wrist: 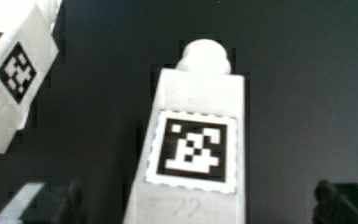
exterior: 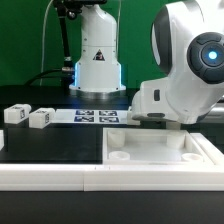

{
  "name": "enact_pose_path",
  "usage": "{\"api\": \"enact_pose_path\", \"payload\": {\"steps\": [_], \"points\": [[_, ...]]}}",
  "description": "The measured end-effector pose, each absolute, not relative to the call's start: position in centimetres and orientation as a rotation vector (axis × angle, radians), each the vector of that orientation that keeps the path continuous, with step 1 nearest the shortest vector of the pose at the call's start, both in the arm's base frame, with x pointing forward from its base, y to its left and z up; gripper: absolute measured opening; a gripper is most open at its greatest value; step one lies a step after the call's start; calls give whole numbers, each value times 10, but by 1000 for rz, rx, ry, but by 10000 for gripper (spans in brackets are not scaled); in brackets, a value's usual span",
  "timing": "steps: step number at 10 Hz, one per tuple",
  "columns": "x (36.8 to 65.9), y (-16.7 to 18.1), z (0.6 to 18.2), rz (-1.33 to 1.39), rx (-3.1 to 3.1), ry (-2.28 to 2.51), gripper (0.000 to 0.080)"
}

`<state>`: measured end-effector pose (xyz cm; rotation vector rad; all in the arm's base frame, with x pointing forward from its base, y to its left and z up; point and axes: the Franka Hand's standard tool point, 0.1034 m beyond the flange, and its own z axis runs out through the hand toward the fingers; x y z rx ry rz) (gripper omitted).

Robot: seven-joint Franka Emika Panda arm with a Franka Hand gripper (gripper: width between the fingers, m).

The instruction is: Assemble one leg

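We see the leg (wrist: 197, 130) lying flat on the dark tabletop (wrist: 300, 80). Its square tag (wrist: 194, 147) faces up and its rounded peg end points away from the pincer (wrist: 194, 205). The pincer stands wide open and holds nothing. Its two dark fingertips (wrist: 43, 205) sit one on each side of the leg's near end, clear of it. A second white tagged piece (wrist: 16, 80) lies just beside the leg, not touching it as far as we can tell. In the exterior view the arm hangs low at the right, beyond the large white board with round sockets (exterior: 160, 150), and it hides the pincer and most of the leg.

We judge the leg to be light, stiff moulded plastic, with smooth faces that could slip or twist between the pads. We would take it across its two long flat sides, about mid-length near the tag. That keeps us off the rounded peg, which must be left free for its socket. A firm, square hold should do, and the leg looks unlikely to crush.
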<state>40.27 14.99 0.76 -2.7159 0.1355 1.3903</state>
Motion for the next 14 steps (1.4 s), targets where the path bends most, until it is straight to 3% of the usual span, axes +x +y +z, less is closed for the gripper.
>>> {"api": "enact_pose_path", "payload": {"steps": [3,4,5,7,12,13,14], "points": [[400,149,3,1374,-2724,140,649],[400,149,3,1374,-2724,141,527],[400,149,3,1374,-2724,141,527],[400,149,3,1375,-2724,140,290],[400,149,3,1375,-2724,140,291],[401,148,7,1381,-2718,134,291],[406,145,24,1367,-2718,122,291]]}}
